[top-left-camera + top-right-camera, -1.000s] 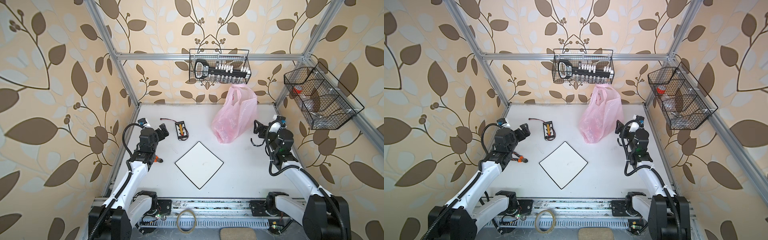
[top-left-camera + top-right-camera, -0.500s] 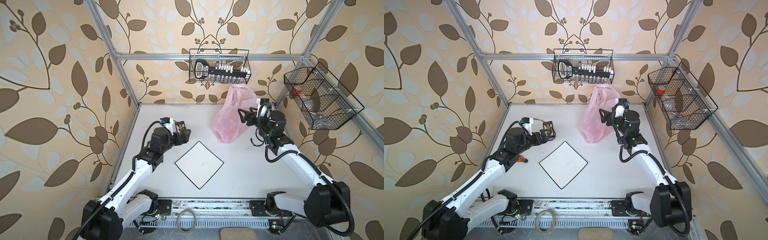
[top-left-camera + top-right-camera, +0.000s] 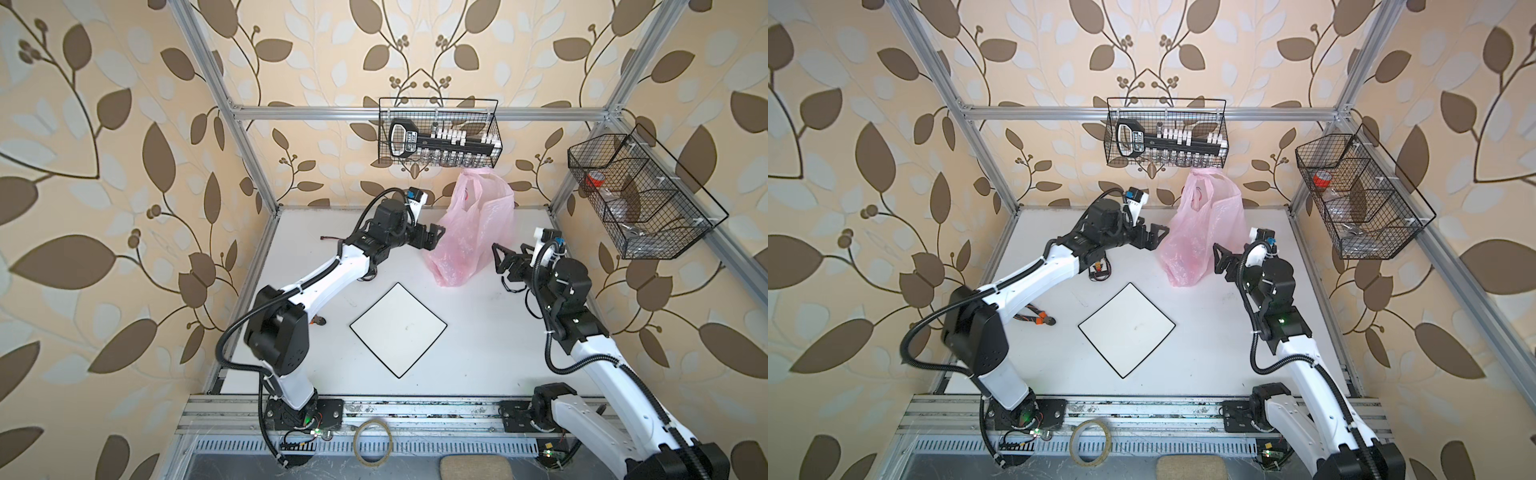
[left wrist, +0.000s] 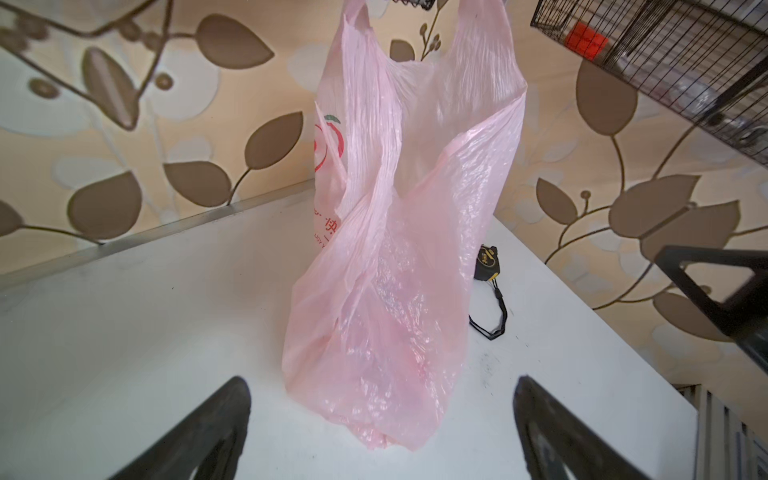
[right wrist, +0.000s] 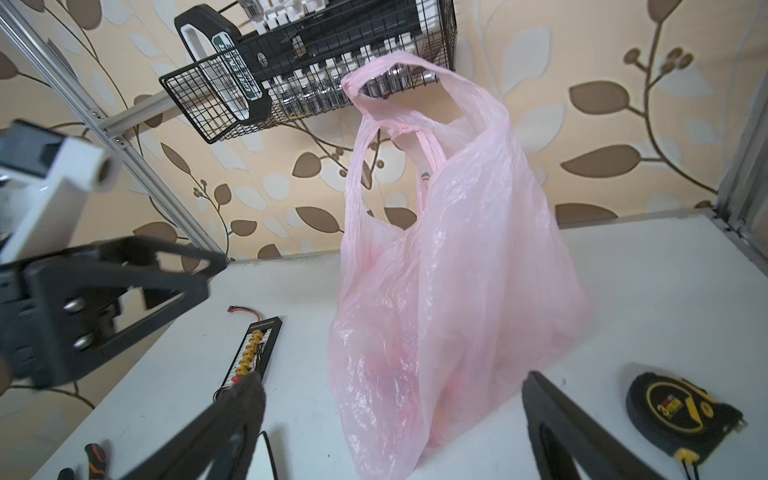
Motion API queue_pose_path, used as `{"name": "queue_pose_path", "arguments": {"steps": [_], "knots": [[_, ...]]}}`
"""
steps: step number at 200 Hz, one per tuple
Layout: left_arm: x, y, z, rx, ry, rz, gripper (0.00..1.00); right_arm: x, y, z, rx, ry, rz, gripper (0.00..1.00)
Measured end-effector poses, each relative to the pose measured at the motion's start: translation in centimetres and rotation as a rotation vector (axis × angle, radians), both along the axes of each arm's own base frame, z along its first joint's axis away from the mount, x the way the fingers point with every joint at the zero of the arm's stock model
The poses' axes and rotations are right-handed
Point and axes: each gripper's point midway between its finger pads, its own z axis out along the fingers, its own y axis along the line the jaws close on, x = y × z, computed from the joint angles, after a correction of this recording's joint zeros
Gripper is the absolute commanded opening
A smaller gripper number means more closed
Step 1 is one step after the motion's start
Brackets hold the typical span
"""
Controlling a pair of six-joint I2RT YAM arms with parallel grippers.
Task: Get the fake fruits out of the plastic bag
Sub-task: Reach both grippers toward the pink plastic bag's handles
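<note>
The left gripper (image 3: 432, 236) and right gripper (image 3: 509, 248), black two-fingered claws, were spread wide and empty, one either side of the thin, crinkly, translucent pink plastic bag (image 3: 469, 232) standing upright just ahead of each, likely so each could catch a side. The fake fruits, presumably low inside, were hidden by the film. The left arm (image 3: 332, 270) stretched forward, the right arm (image 3: 582, 332) bent at its elbow, both wrists aimed inward.

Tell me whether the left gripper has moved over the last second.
Yes. In a top view, the left gripper went rightward and toward the back wall: from left of the white square plate to beyond its far corner, beside the plastic bag.
</note>
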Motion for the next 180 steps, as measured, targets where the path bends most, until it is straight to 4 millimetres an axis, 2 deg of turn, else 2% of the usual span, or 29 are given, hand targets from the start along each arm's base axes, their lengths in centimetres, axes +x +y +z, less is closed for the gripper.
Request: {"name": "queue_pose_path", "arguments": {"steps": [40, 108, 148, 180], "knots": [[4.1, -3.6, -1.6, 0.034, -0.038, -0.032, 0.95, -2.2, 0.7, -3.0, 0.118, 0.086, 0.036, 0.97], [7.4, -8.1, -2.9, 0.013, -0.126, -0.069, 0.87, -3.4, 0.9, -2.6, 0.161, 0.087, 0.051, 0.97], [9.3, -10.1, -3.3, -0.013, -0.167, -0.070, 0.73, -4.0, 0.8, -2.3, 0.158, 0.081, 0.047, 0.98], [10.2, -10.3, -3.7, -0.018, -0.170, -0.053, 0.42, -4.2, 0.2, -1.8, 0.147, 0.058, 0.022, 0.99]]}}
